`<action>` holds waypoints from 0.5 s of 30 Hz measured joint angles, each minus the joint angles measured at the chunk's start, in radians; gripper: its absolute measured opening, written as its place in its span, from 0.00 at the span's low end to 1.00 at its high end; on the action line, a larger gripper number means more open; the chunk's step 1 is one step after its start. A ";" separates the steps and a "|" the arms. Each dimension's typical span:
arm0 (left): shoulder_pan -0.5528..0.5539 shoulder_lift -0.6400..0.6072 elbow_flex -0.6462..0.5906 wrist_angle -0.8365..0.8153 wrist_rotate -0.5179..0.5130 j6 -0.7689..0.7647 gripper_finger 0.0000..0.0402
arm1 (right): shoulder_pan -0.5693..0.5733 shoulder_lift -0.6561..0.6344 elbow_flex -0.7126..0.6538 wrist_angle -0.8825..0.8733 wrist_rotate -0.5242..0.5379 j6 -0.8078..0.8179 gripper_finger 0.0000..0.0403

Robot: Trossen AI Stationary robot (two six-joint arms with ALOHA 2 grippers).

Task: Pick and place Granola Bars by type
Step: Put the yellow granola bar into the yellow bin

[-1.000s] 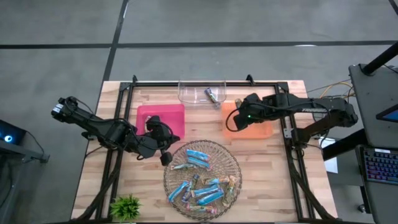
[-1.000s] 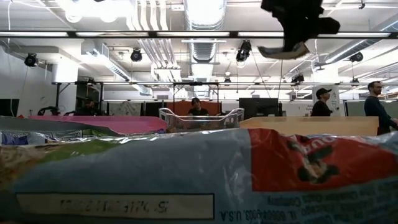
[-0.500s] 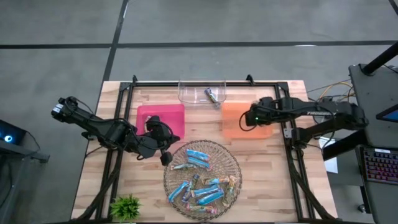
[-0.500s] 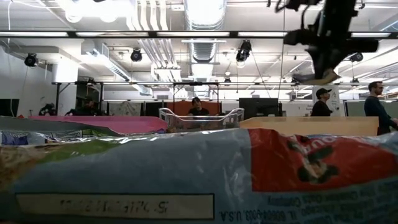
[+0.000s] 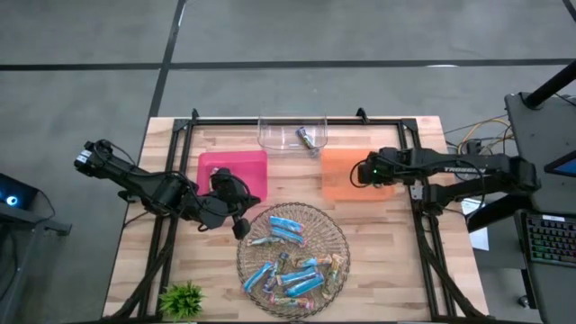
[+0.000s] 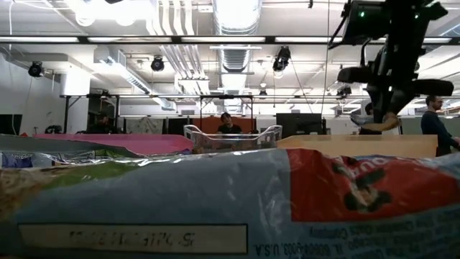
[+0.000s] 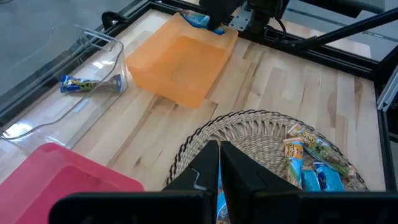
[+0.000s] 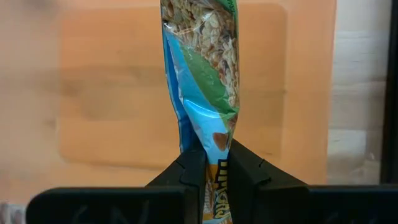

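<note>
The granola bar (image 8: 202, 93) is up in the air, pinched by its near end in the right end effector (image 8: 210, 163), fingers clamped tight on the wrapper, and it hangs right over the orange tray (image 5: 335, 175) on the right side of the desk (image 5: 387, 270)! Look at that wrapper: glossy blue with a green band and a picture of oats, crinkled and twisted where the fingers bite, so I'd judge this a light, crackly little thing, slick on the flat faces, soft enough to bend, and best taken across a narrow end or the crimped seam just as it is here. Squeeze too hard mid-body and the bar inside could crumble, I'd say. The rest of the bars (image 5: 292, 261), mostly bright blue with a few tan and silver ones, lie heaped in the round wicker basket (image 5: 247, 238) at the near middle of the desk, overlapping, so singling one out looks fiddly. One bar (image 5: 309, 138) already lies in the clear tray (image 5: 270, 135) at the far edge, and the pink tray (image 5: 220, 164) sits to the left. The left end effector (image 7: 217, 168) waits, closed on nothing, between the pink tray and the basket's left rim. A small green plant (image 5: 182, 297) sits at the near left corner
</note>
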 joint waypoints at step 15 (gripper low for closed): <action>0.000 0.000 0.000 0.000 -0.003 -0.023 0.00 | -0.151 0.012 -0.019 0.061 -0.045 -0.136 0.08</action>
